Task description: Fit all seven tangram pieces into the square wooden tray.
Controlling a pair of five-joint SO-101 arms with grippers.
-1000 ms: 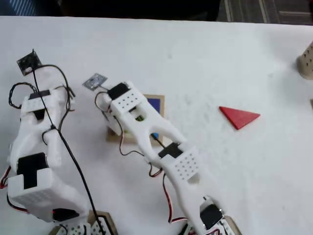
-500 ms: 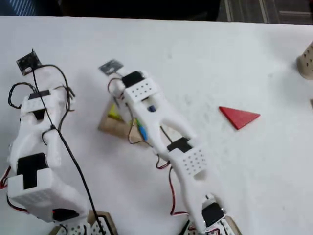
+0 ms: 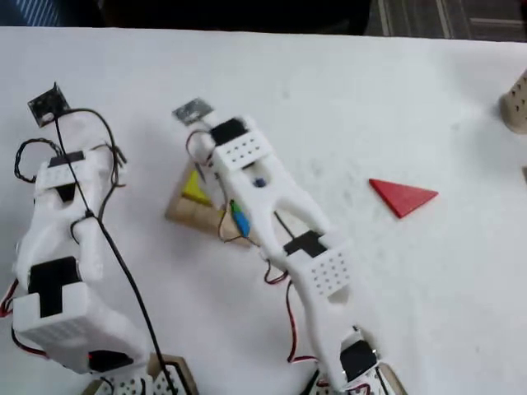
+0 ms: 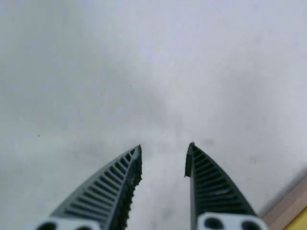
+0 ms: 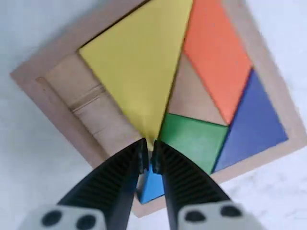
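Since a second ago the right arm has swung toward the far side and the square wooden tray (image 3: 183, 216) has turned beneath it, so a yellow triangle (image 3: 196, 189) shows beside the arm where blue showed before; the left arm has kept its place. Seen from its own wrist, the right pincer (image 5: 149, 148) is drawn narrow, a thin slit between its tips, which sit at the yellow triangle's point; an orange piece (image 5: 216, 52), a dark blue triangle (image 5: 254, 124), a green square (image 5: 194, 139) and a light blue piece (image 5: 151, 188) lie in the tray, with bare wood showing between some of them. One red triangle (image 3: 402, 197) lies on the white bench (image 3: 370, 99), well apart from the tray; the left pincer (image 4: 163, 153) hangs moderately wide over bare bench.
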